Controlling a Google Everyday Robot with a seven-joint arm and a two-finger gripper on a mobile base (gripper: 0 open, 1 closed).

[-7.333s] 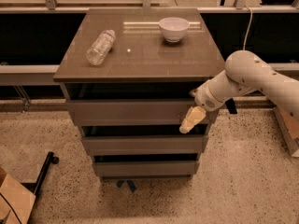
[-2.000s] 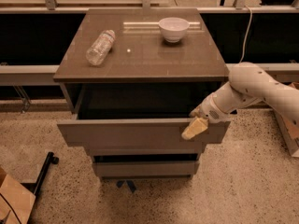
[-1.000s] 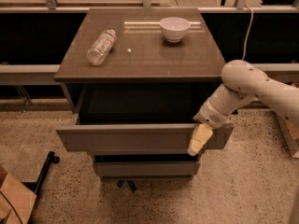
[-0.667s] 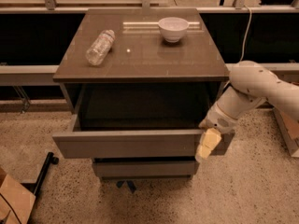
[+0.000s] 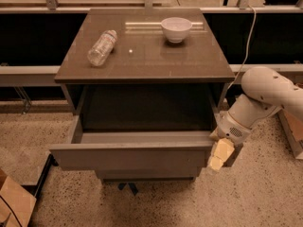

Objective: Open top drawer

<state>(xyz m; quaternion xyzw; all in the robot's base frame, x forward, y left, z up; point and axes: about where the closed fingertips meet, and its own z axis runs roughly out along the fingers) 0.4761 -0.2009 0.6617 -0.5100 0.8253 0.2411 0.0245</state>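
The top drawer (image 5: 130, 157) is a wide grey-brown drawer with a plain flat front. It stands pulled far out of the cabinet (image 5: 142, 65), and its dark inside shows nothing in it. My gripper (image 5: 218, 156), with pale yellow fingers pointing down, is at the right end of the drawer front, touching its corner. The white arm (image 5: 265, 98) reaches in from the right. The two lower drawer fronts are mostly hidden under the open drawer.
On the cabinet top lie a clear plastic bottle (image 5: 102, 47) on its side at the left and a white bowl (image 5: 176, 29) at the back right. A cardboard box corner (image 5: 14, 203) sits at the lower left. The floor is speckled.
The top drawer went from shut to pulled far out toward the camera. My gripper moved down and forward with its right end.
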